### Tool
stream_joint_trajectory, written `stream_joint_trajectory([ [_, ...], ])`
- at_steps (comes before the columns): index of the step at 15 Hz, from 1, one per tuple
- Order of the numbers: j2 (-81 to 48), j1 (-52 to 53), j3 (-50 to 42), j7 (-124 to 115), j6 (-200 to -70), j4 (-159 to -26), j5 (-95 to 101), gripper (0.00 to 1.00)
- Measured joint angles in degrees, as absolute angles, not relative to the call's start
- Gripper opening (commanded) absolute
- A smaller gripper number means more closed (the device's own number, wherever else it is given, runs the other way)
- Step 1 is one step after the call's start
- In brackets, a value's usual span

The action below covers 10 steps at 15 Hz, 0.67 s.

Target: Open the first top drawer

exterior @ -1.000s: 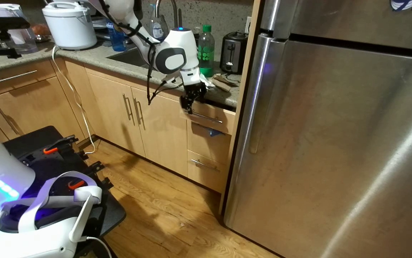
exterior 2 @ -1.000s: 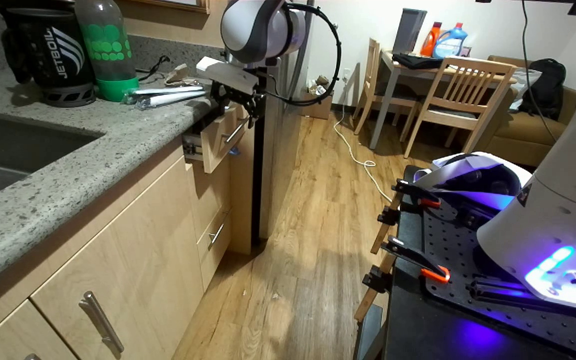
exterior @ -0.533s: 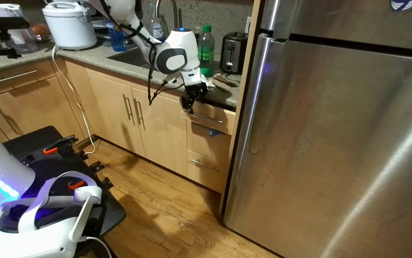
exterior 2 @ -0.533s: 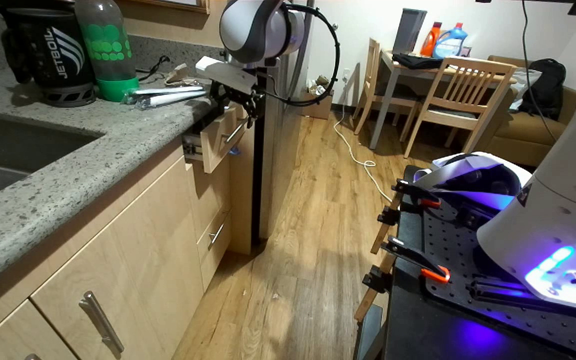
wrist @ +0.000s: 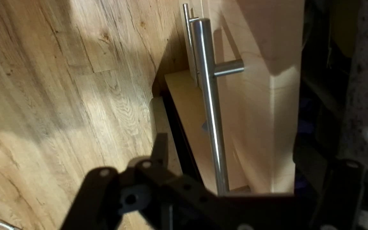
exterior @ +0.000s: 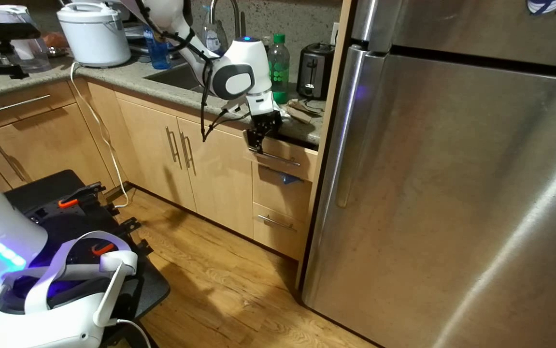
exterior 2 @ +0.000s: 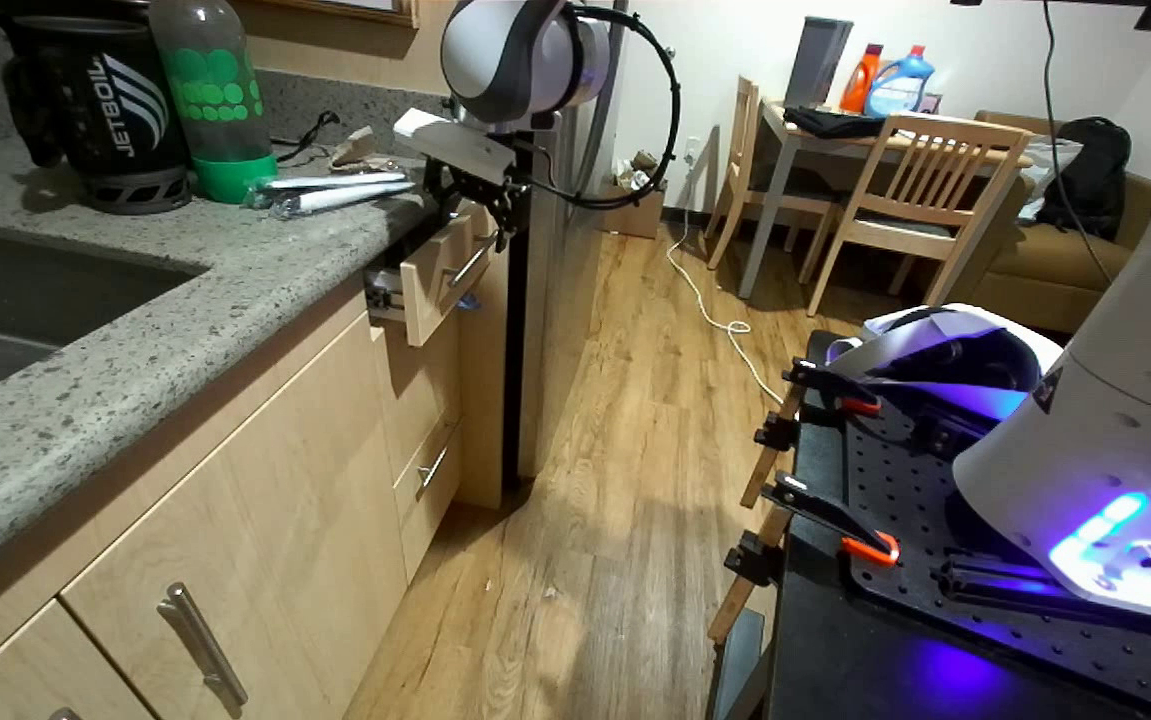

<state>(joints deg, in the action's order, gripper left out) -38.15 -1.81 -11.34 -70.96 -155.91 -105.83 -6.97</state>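
In an exterior view, the tool [exterior: 263, 139] hangs at one end of the first top drawer [exterior: 285, 152], which stands partway out beneath it; the edge of the counter [exterior: 309, 131] lies just behind the tool, the fridge [exterior: 451, 193] to its right, floor [exterior: 220, 270] stretching out below.

In an exterior view, the drawer front [exterior 2: 435, 290] juts past the counter's lip, just under the tool, with a dark gap between lip and front.

In the wrist view, the tool is released, fingers [wrist: 160, 150] wide apart, bar handle [wrist: 213, 111] and drawer edge between them, room showing on either side.
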Motion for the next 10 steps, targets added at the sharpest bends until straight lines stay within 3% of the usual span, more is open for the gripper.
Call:
stream_joint_trajectory([
  [10,-38.53,-1.92,-11.28,-70.95,-155.91,-104.08,-6.97,1.00],
])
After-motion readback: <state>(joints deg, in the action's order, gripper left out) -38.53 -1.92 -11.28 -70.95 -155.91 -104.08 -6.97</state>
